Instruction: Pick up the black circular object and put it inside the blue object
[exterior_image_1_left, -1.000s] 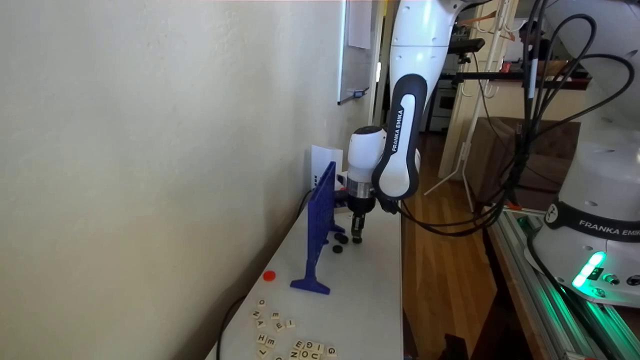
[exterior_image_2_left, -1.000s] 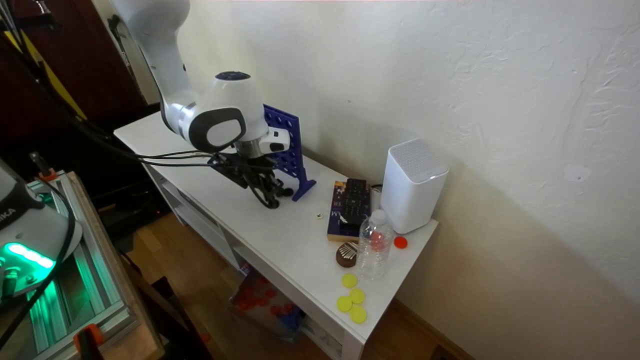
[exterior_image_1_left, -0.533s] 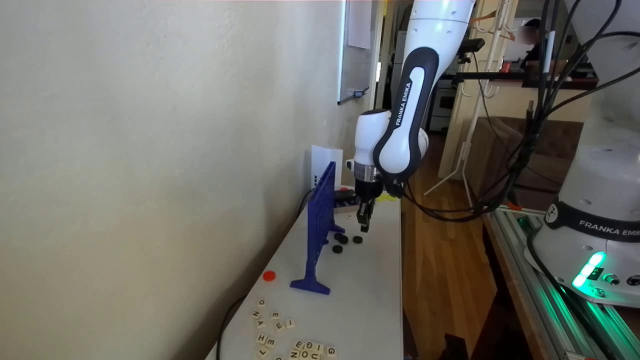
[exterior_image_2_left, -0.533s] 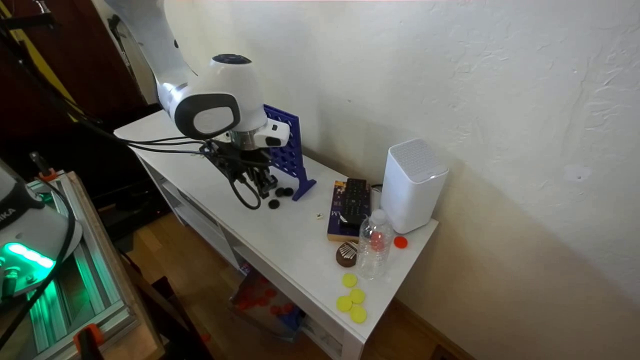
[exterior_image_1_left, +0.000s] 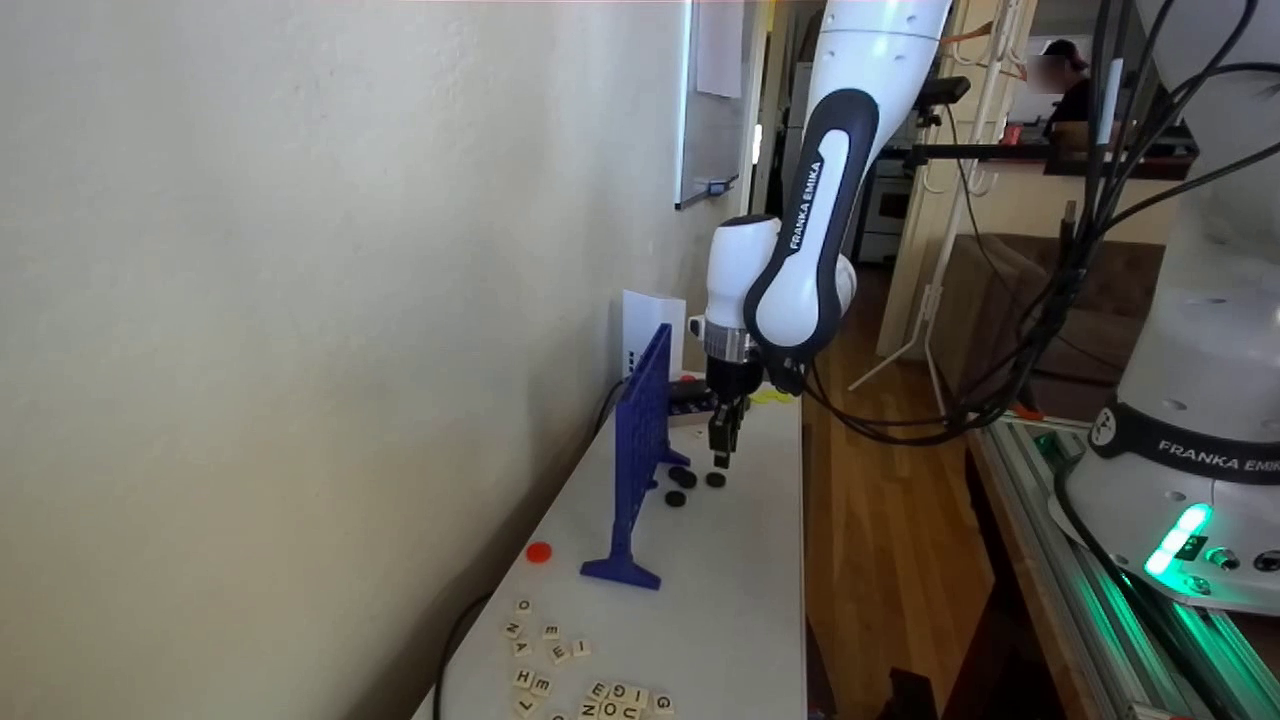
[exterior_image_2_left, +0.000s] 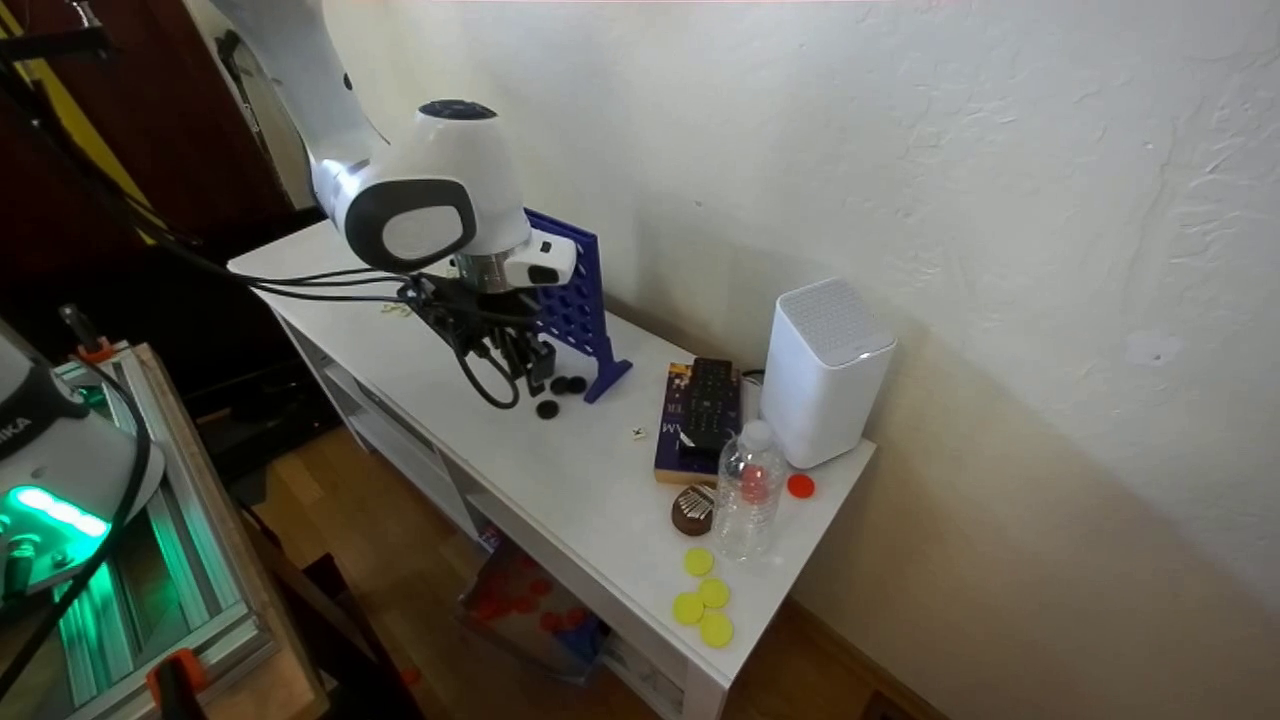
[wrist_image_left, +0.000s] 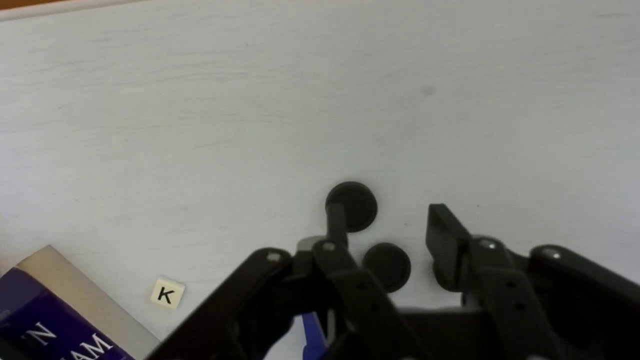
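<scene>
Several small black circular pieces lie flat on the white table, beside the foot of the blue object; the nearest to my gripper is a black disc, seen in both exterior views too. The blue object is an upright panel with rows of holes; only a sliver of it shows in the wrist view. My gripper hovers just above the discs, jaws apart with nothing held. Its left finger overlaps the disc in that view, and its right finger partly covers another.
Along the wall stand a book with a black remote, a clear bottle and a white box. Yellow discs lie near the table's end. Letter tiles and a red disc occupy another part.
A second ago my gripper was down at the nearest disc; it has since risen off the table, and its jaws have parted. The discs and the blue object appear unmoved.
</scene>
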